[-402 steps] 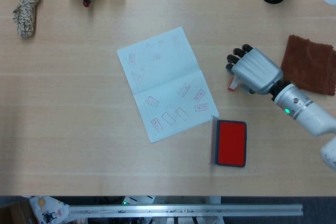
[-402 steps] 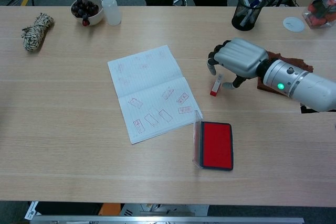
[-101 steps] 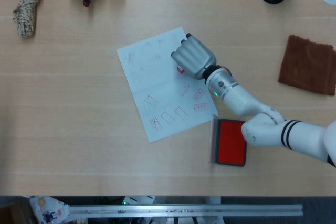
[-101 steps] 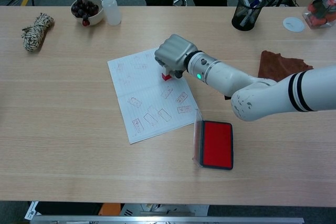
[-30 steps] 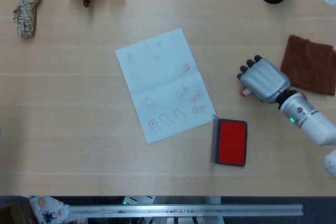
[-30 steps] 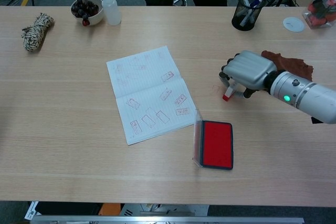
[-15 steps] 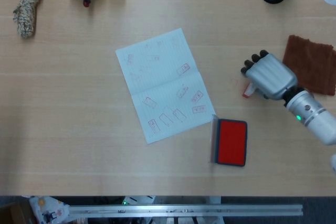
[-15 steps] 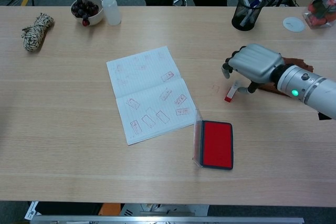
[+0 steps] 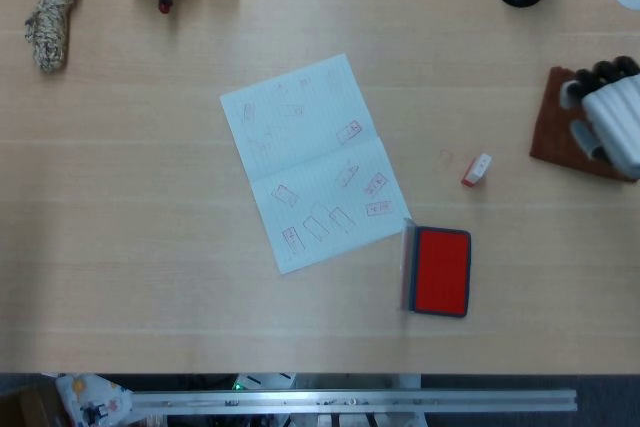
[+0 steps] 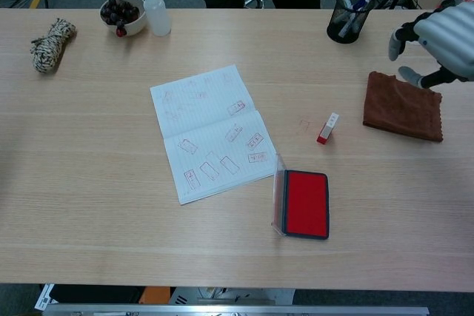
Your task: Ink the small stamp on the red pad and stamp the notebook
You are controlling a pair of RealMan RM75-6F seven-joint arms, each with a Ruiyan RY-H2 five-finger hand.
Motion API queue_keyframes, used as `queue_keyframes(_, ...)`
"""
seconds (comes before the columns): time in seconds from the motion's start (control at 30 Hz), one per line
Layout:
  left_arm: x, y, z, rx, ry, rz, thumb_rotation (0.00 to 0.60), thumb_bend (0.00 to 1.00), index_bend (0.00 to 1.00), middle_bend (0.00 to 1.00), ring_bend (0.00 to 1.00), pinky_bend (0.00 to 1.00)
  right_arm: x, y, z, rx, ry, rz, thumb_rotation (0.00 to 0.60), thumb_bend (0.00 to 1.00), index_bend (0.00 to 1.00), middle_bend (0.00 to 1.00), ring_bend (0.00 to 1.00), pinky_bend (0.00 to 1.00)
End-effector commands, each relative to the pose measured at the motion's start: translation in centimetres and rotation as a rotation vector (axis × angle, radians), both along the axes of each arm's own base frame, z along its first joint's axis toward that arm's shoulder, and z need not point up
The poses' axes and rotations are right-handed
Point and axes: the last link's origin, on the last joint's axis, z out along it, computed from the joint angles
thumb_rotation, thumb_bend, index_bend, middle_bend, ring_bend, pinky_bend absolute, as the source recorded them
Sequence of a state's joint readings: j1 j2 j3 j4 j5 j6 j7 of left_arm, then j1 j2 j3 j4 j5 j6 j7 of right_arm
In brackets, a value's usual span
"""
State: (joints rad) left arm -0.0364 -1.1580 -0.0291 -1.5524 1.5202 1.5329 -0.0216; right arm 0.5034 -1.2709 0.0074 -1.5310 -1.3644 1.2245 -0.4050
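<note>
The right hand (image 10: 438,35) hangs raised at the far right, empty, fingers loosely curled apart.

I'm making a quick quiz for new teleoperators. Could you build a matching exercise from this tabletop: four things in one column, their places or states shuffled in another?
Things:
1. small red-and-white stamp
2. red ink pad
3. open lined notebook
4. right hand

States:
A. lid standing open
B. holding nothing, above the brown cloth
C. marked with red prints
D. alone on the bare wooden table, between notebook and cloth

Pairs: 1-D, 2-A, 3-C, 4-B
</note>
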Motion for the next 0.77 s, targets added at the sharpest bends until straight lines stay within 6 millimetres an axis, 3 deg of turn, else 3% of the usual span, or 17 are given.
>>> queue_keyframes(0.03, 0.4, 0.2, -0.1, 0.012, -0.002, -0.028, 0.600, 0.26, 0.12, 0.17, 0.19, 0.15, -2.2, 2.1, 3.2, -0.095, -0.018, -0.071, 0.600, 0.37, 0.50, 0.47, 0.36, 0.32)
queue_keyframes(0.2, 1.0, 0.2, -0.2, 0.025, 0.007, -0.072, 0.600, 0.26, 0.12, 0.17, 0.19, 0.15, -4.5, 4.9, 5.7, -0.175, -0.035, -0.132, 0.600, 0.37, 0.51, 0.48, 0.37, 0.32)
queue_keyframes(0.43, 2.3, -0.4, -0.7, 0.032, 0.019, -0.126, 0.600, 0.26, 0.12, 0.17, 0.19, 0.15, -6.2, 8.2, 7.7, -0.235, -0.049, -0.183, 0.600, 0.37, 0.52, 0.49, 0.38, 0.32)
queue_keyframes(0.77, 2.5, -0.6, -1.0, 0.009, 0.039, -0.114, 0.600, 0.26, 0.12, 0.17, 0.19, 0.15, -6.3, 9.3, 8.4, -0.259, -0.070, -0.180, 0.600, 0.37, 0.53, 0.49, 0.39, 0.32)
